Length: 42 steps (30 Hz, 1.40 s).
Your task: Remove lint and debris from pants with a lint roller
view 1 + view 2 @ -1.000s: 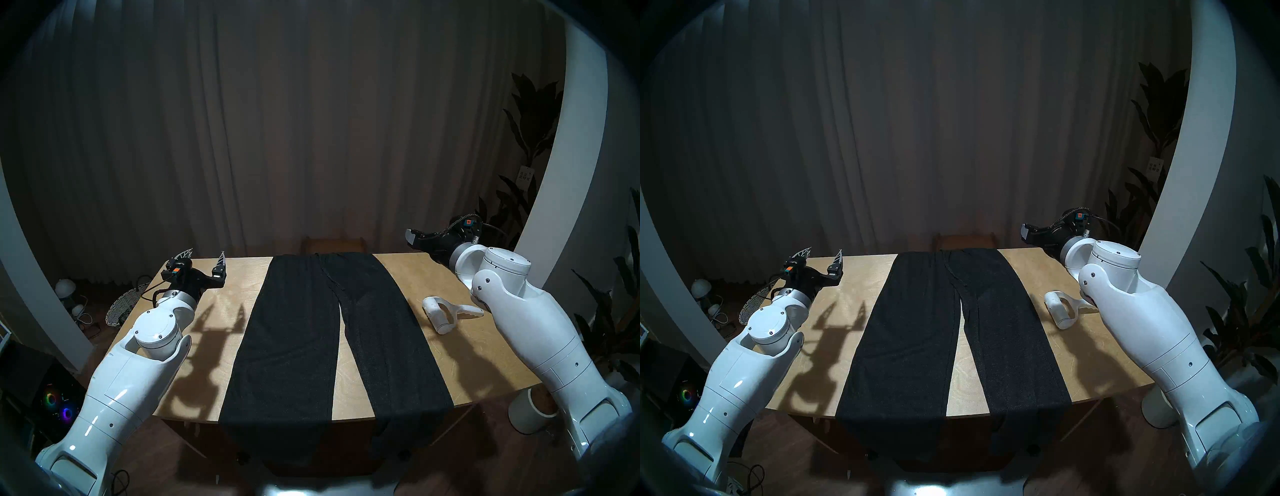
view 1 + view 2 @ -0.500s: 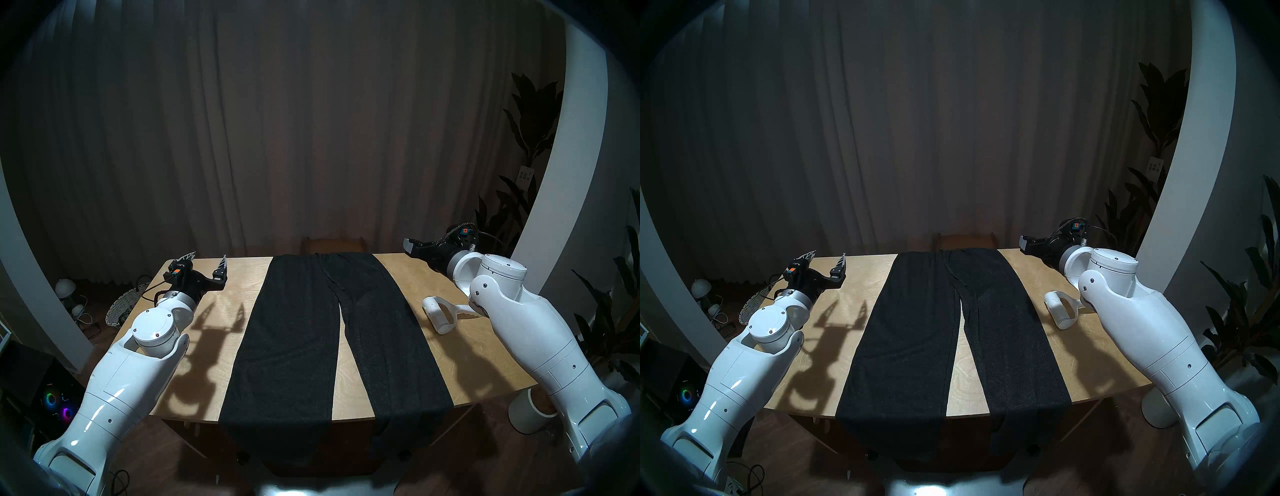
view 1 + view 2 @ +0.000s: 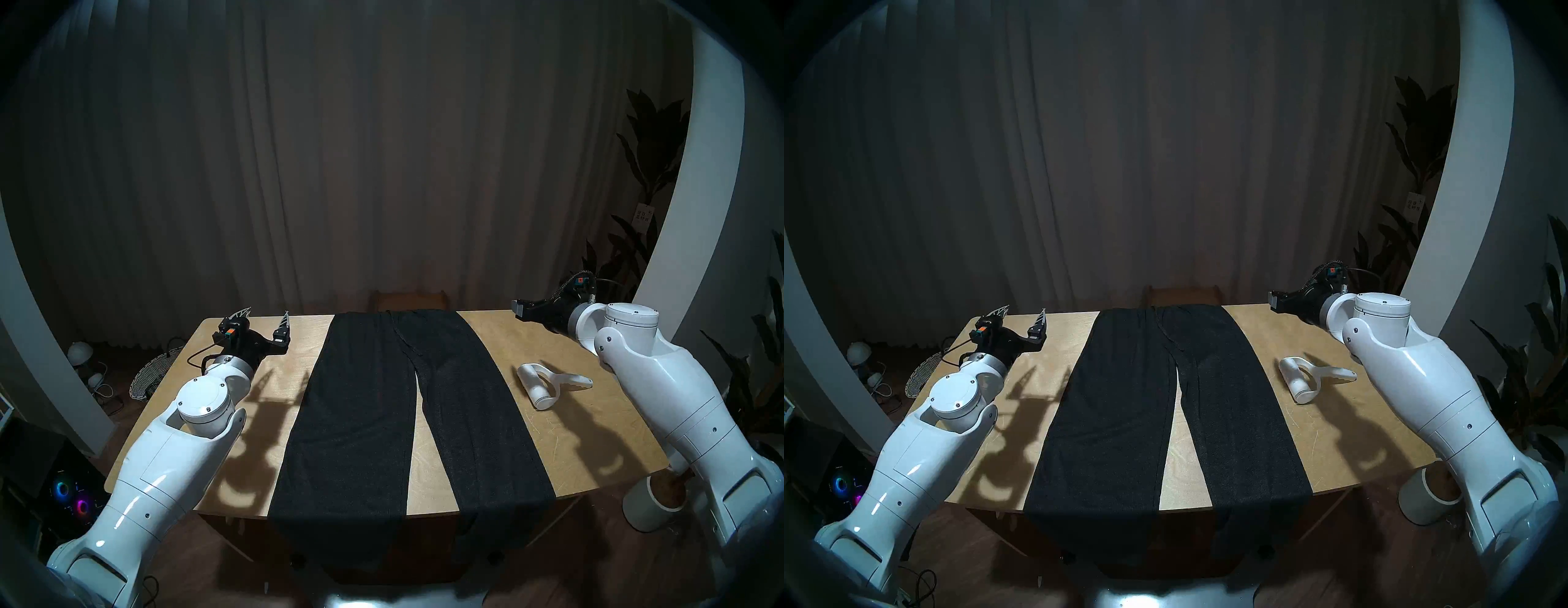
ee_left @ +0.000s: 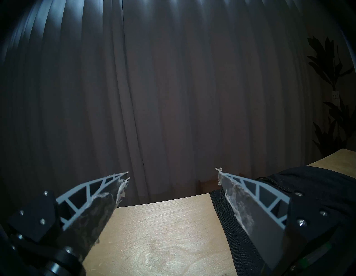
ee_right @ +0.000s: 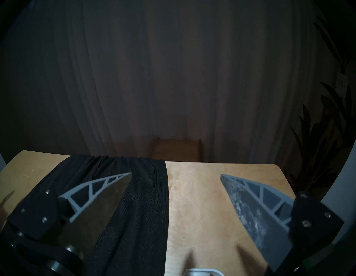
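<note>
The charcoal-black pants point(image 3: 373, 403) lie flat down the middle of the wooden table point(image 3: 594, 441), waist at the far edge, leg ends hanging over the front edge. No white flecks show on them. The white lint roller point(image 3: 547, 384) lies on the table right of the pants, handle pointing right. Its rim shows at the bottom of the right wrist view point(image 5: 202, 272). My left gripper point(image 3: 266, 314) is open and empty above the table's far left, beside the waist point(image 4: 289, 183). My right gripper point(image 5: 176, 174) is open and empty, raised over the far right corner point(image 3: 519, 306), beyond the roller.
A wooden stool point(image 3: 409, 299) stands behind the table against a dark curtain. A woven basket point(image 3: 148, 373) sits on the floor at the left. A white cylindrical pot point(image 3: 649, 505) stands by the front right corner. Plants point(image 3: 653, 148) fill the right side.
My right arm has shifted slightly right and down. My left arm has shifted slightly right toward the pants. Both grippers stayed open; the roller and pants did not move.
</note>
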{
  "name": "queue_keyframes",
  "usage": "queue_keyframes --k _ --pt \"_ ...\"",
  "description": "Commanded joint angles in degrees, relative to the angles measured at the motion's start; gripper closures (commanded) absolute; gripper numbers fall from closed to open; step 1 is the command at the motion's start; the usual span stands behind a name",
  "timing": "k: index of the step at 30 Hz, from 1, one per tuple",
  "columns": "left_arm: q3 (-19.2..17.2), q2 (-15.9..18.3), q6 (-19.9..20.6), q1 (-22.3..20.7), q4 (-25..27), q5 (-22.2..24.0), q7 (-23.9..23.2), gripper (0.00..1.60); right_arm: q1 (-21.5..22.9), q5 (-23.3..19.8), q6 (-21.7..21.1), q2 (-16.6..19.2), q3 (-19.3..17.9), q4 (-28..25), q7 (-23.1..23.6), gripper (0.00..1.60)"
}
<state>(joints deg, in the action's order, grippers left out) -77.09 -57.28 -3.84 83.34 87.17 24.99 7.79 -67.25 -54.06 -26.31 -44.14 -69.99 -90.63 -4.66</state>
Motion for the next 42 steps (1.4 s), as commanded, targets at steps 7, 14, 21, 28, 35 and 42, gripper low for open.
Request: queue_keyframes --k 7,14,21,28,35,42 --pt "-0.6 0.5 -0.5 -1.7 2.3 -0.2 -0.7 0.0 -0.9 2.9 8.9 -1.5 -0.8 0.3 0.1 0.0" --pt "-0.9 0.5 -0.4 -1.6 2.5 0.1 -1.1 0.0 -1.2 3.2 9.8 -1.7 -1.0 0.3 -0.1 0.0" --pt "-1.1 0.4 -0.3 -1.6 2.5 0.1 -1.4 0.0 -1.3 3.3 10.0 -1.8 -1.1 0.3 -0.1 0.0" --pt "-1.2 0.3 -0.3 -1.5 2.5 0.0 -1.6 0.0 -1.4 3.4 10.1 -1.8 -1.1 0.3 -0.1 0.0" --pt "-1.3 0.2 -0.3 -1.5 2.5 -0.1 -1.6 0.0 -1.4 3.5 10.1 -1.9 -1.2 0.3 0.0 0.0" --pt "-1.3 0.2 -0.3 -1.5 2.5 -0.1 -1.7 0.0 -1.5 3.6 10.1 -2.0 -1.4 0.3 0.1 0.0"
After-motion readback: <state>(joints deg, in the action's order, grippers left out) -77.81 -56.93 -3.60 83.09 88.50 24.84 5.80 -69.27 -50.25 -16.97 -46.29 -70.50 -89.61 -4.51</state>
